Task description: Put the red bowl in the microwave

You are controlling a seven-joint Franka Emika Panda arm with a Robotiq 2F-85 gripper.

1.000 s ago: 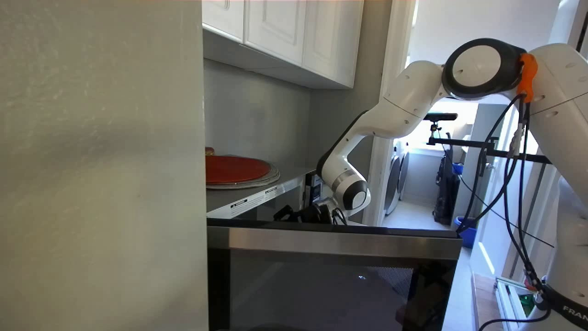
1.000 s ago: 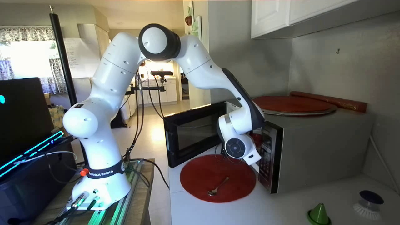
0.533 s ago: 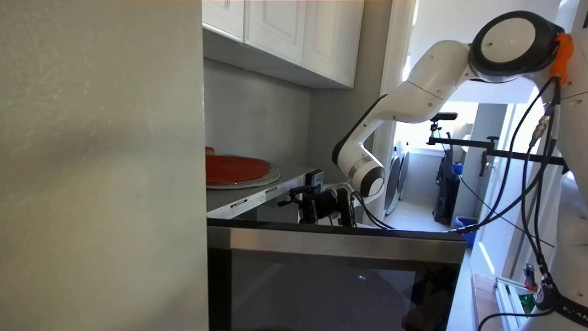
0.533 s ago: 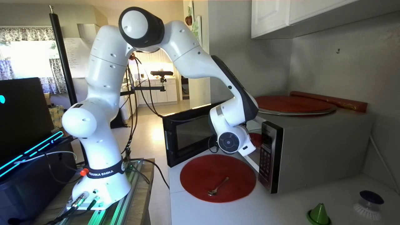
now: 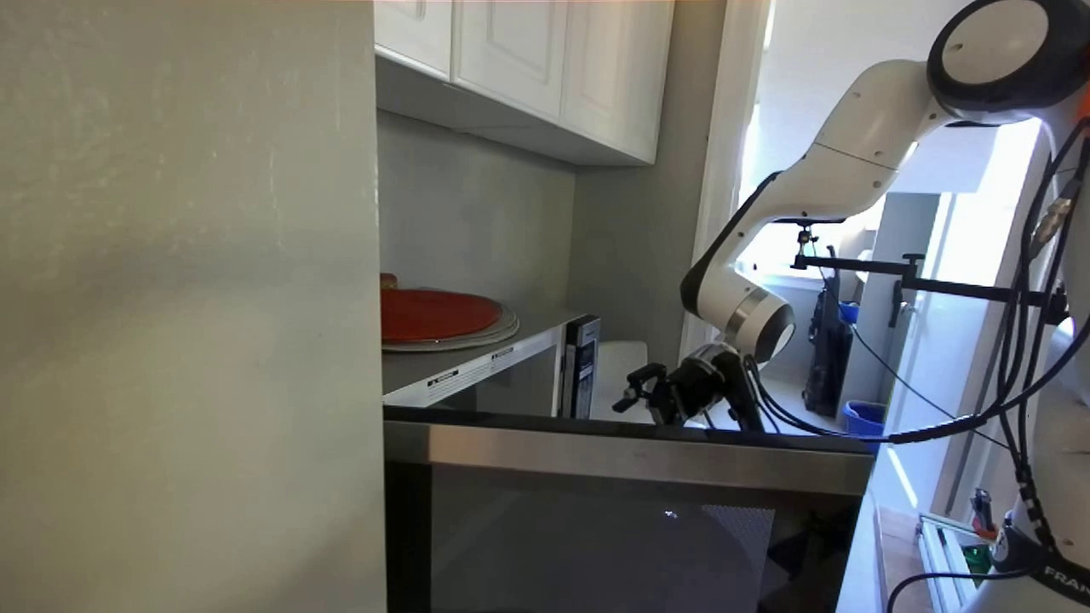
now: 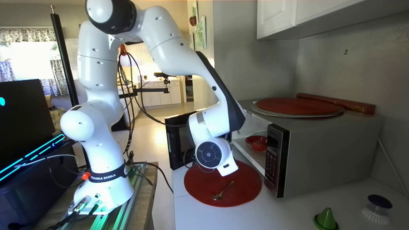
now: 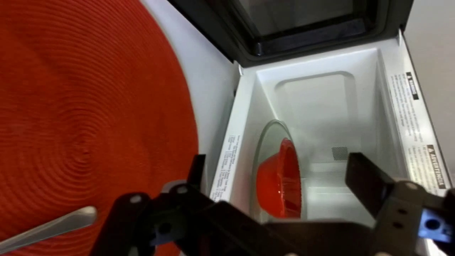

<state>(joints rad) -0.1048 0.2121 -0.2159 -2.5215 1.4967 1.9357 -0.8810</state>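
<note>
The red bowl (image 6: 256,142) sits inside the white microwave (image 6: 329,150). In the wrist view the bowl (image 7: 277,181) rests upright on the glass turntable (image 7: 269,137), tilted in the picture by the camera's angle. The microwave door (image 7: 309,32) is wide open; its outer face (image 5: 630,451) fills the front of an exterior view. My gripper (image 7: 278,167) is open and empty, with its fingers spread, outside the microwave and facing its opening. In an exterior view the gripper (image 5: 634,389) shows above the door edge, apart from the control panel; elsewhere the wrist hides it.
A round red placemat (image 6: 204,188) with a spoon (image 6: 222,190) lies below the arm on the counter. Red round mats (image 6: 297,106) lie on the microwave. A green cone (image 6: 326,218) and a brush (image 6: 377,209) stand on the counter. White cabinets (image 6: 306,16) hang above.
My gripper has drawn back out of the microwave opening, away from the bowl and toward the robot base. The bowl stays inside and is now uncovered in an exterior view.
</note>
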